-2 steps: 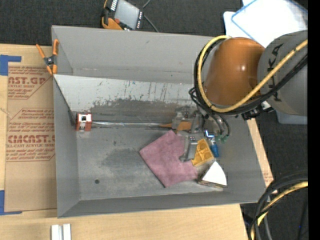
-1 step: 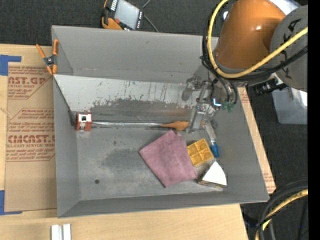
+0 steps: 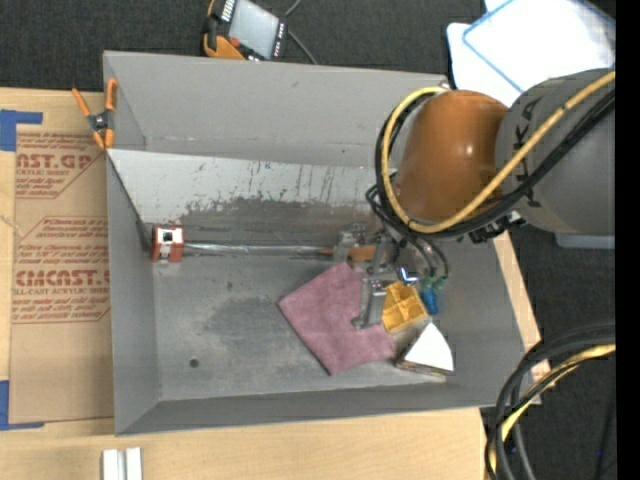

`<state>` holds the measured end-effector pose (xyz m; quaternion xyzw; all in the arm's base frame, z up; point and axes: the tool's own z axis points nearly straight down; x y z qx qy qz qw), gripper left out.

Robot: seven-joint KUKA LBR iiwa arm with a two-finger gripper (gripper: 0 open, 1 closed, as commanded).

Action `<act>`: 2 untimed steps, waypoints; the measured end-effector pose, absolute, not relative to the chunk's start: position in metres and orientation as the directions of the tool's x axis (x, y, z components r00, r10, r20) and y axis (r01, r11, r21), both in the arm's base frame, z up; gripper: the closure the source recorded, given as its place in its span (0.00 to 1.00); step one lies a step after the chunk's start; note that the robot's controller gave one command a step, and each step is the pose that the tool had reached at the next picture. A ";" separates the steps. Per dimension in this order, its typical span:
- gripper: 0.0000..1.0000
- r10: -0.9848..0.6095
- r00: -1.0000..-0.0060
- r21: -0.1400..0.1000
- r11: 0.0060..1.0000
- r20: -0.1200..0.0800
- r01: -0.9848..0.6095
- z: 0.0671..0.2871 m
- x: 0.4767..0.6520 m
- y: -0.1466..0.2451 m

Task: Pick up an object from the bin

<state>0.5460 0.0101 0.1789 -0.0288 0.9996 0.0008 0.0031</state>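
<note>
**Gripper low at the cloth's right edge**

The gripper [image 3: 374,306] hangs beneath the arm's orange cover [image 3: 445,158], low over the right edge of a mauve cloth [image 3: 330,320]. The cloth lies flat on the floor of the bin [image 3: 200,368]. I cannot tell whether the gripper is spread or closed. Just to its right sits a yellow block [image 3: 404,308] with a waffle pattern, and below that a white wedge [image 3: 432,350]. Well off to its left lies a thin rod [image 3: 250,249] with a red-and-white end.

Even light, soft glare on the orange cover [image 3: 452,156].
</note>
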 end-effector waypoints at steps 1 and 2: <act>0.00 0.017 -1.000 0.002 1.000 -0.022 0.017 0.178 0.574 -0.009; 0.00 -0.331 -0.944 -0.001 0.944 -0.016 -0.331 0.153 0.559 0.016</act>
